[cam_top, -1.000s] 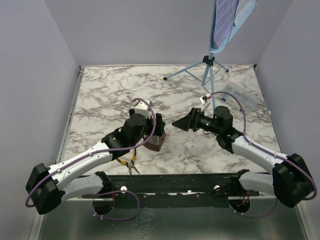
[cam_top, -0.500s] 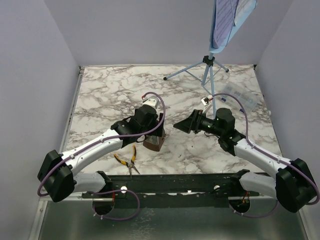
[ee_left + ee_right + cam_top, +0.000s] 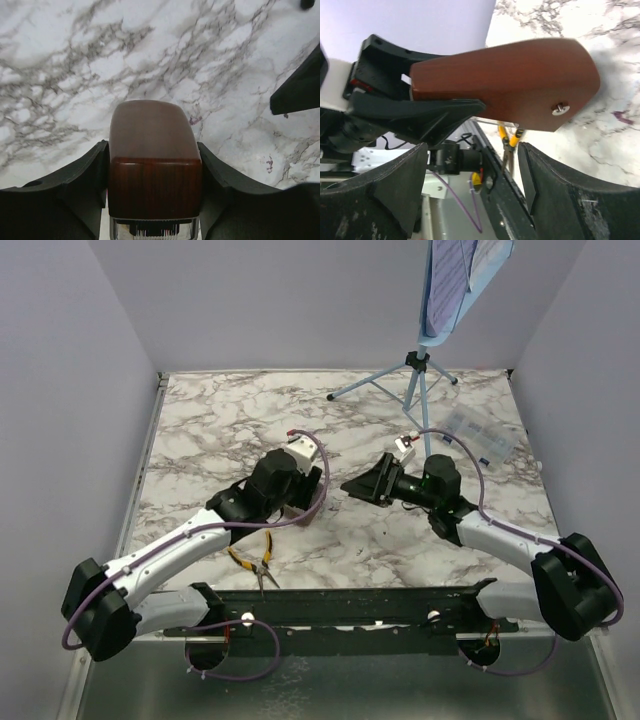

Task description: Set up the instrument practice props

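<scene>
The brown metronome (image 3: 152,165) sits between my left gripper's (image 3: 152,150) fingers, which are shut on its sides well above the marble table. In the top view the left gripper (image 3: 300,502) covers it. The right wrist view shows the metronome (image 3: 520,80) from the side, tilted. My right gripper (image 3: 352,486) is open and empty, pointing at the metronome from the right, a short way off. The light blue music stand (image 3: 417,380) stands at the back right. The pale sheet of music (image 3: 470,262) rests on its desk.
Yellow-handled pliers (image 3: 258,560) lie near the front edge under the left arm and also show in the right wrist view (image 3: 510,142). A clear plastic box (image 3: 480,435) lies at the right. Grey walls close in three sides of the table (image 3: 220,430).
My left wrist has shifted left and slightly to the front over the metronome, which now hides under it. My right gripper has moved a little left, closer to the metronome.
</scene>
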Controlling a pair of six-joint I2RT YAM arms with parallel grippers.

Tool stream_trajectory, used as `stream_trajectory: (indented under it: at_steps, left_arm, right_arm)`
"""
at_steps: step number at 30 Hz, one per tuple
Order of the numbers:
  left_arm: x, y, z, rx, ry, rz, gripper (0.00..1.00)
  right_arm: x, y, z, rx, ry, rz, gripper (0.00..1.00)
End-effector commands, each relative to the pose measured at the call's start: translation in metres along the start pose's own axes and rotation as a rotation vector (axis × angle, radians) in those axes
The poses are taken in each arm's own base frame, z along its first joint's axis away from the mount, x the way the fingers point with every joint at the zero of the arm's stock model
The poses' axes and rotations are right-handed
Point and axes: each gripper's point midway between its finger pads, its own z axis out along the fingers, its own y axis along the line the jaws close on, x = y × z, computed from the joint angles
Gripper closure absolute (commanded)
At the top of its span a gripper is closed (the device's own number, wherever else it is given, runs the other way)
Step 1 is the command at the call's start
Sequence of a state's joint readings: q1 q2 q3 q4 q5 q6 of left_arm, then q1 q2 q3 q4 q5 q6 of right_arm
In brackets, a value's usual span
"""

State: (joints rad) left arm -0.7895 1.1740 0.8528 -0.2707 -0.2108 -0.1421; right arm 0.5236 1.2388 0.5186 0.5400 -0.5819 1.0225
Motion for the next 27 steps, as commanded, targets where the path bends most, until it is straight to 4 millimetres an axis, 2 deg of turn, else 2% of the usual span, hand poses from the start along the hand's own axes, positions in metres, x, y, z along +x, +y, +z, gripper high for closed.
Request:
stream_trajectory:
  at_steps: [1,6,13,20,27]
  left_arm:
    - [-0.115,-0.004,-0.057,0.076,-0.475,0.062,1.0]
    - [-0.158,-0.011,-0.103,0.139,-0.686,0.111,1.0]
    - [-0.191,-0.021,-0.14,0.206,-0.833,0.129,1.0]
    - [-0.198,-0.038,-0.159,0.315,-0.885,0.154,1.0]
    - [-0.188,-0.043,-0.17,0.36,-0.902,0.165,1.0]
  right_arm:
    - [-0.01,0.043,0.007,-0.177,0.018,0.099,0.22]
    - [-0.008,0.064,0.01,-0.336,0.07,0.125,0.19]
    - [-0.013,0.076,0.012,-0.441,0.051,0.139,0.16]
    - [-0.022,0.086,0.01,-0.513,0.023,0.175,0.18]
    - [-0.026,0.09,0.006,-0.531,0.001,0.169,0.21]
